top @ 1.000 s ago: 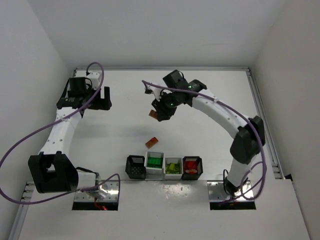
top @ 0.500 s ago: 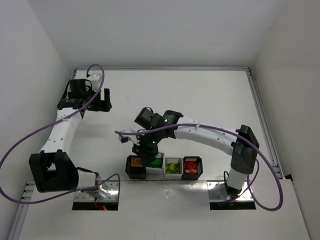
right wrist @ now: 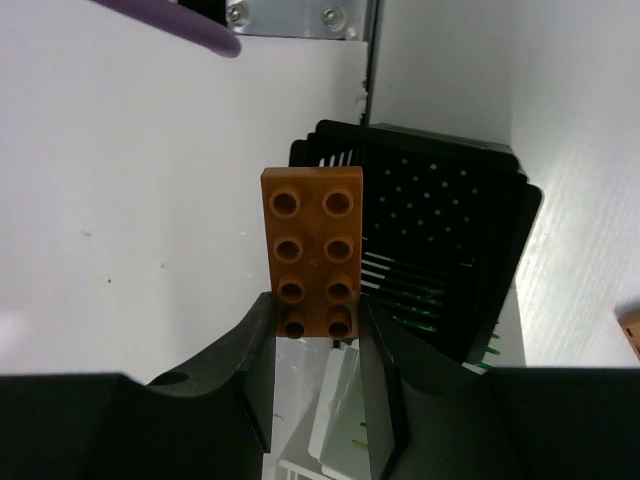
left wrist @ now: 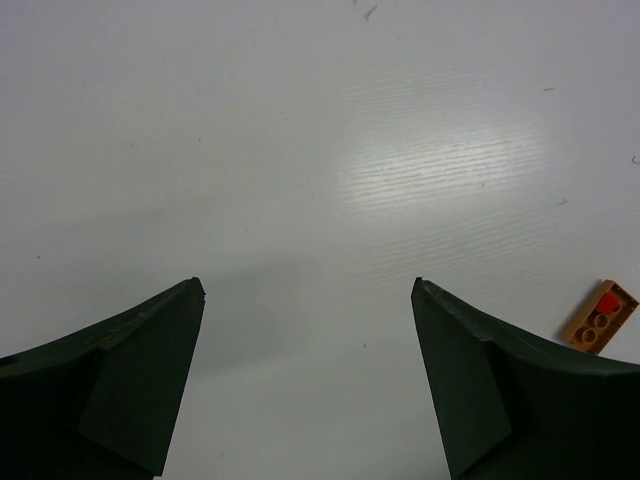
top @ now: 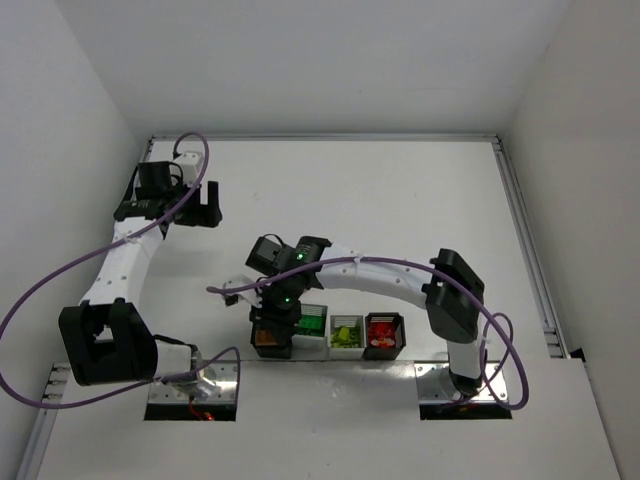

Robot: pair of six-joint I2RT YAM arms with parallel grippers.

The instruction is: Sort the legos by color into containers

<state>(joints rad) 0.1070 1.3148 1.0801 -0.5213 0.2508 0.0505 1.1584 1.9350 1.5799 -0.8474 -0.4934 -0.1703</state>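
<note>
My right gripper (right wrist: 316, 325) is shut on an orange-brown two-by-four lego (right wrist: 312, 250), studs toward the camera. It holds it above the left rim of the empty left black container (right wrist: 440, 240). In the top view the right gripper (top: 270, 330) and the brick (top: 266, 338) hang over that black container (top: 258, 347). To its right stand a white container with dark green legos (top: 313, 322), a white container with yellow-green legos (top: 346, 333) and a black container with red legos (top: 384, 334). My left gripper (left wrist: 308, 285) is open and empty, far back left (top: 205, 205).
A small orange-brown lego with a red piece on it (left wrist: 600, 316) lies on the table at the right of the left wrist view. The metal base plates (top: 210, 385) sit at the near edge. A purple cable (right wrist: 170, 22) crosses above the held brick.
My right arm has swung from the middle of the table toward the near left, carrying the orange-brown lego over the left black container. The left arm has not moved.
</note>
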